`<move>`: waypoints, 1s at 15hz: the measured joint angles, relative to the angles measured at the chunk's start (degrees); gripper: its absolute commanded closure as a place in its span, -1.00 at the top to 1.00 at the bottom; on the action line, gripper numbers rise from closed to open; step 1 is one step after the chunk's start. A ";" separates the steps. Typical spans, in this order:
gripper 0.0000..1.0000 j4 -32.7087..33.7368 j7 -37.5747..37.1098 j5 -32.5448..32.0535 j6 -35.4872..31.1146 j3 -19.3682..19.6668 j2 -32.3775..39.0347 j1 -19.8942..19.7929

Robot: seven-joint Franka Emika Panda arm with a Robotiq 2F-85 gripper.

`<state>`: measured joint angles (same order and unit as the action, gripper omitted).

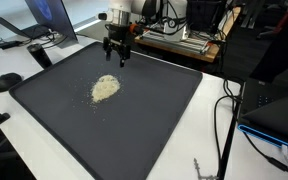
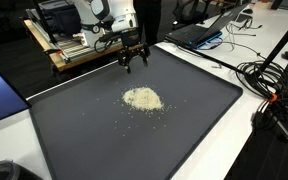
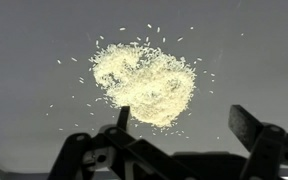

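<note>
The pile of pale grains [image 3: 144, 85] is sitting near the middle of the dark grey mat [image 1: 164, 120], heaped in a loose mound with stray grains scattering around its rim, and nothing is touching it. The gripper [image 2: 134, 64] is hovering above the mat close to its far edge in both exterior views, well clear of the pile, and its jaws are standing wide apart with nothing between them. In the wrist view the two black fingers [image 3: 242, 122] are framing the bottom of the picture while the mound is lying just ahead of them. The mat is covering most of a white table [image 1: 211, 120]. Black cables [image 2: 264, 85] are trailing across the table beside one edge of the mat, a black mouse [image 1: 6, 82] is resting off one of its corners, and an open laptop [image 2: 199, 32] is standing beyond the far edge. A wooden rack [image 2: 69, 50] is crowding in behind the arm.
</note>
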<state>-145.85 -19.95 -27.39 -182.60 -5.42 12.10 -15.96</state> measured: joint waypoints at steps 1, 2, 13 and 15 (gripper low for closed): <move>1.00 -0.05 0.83 0.76 0.00 -3.16 0.07 -3.18; 1.00 -0.05 1.77 1.53 0.00 -6.31 0.24 -6.37; 1.00 4.72 11.43 3.74 6.34 -39.08 7.81 -43.65; 1.00 5.97 13.17 3.88 9.39 -43.39 9.17 -49.06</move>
<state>-139.88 -6.78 -23.51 -173.21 -48.81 21.27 -65.02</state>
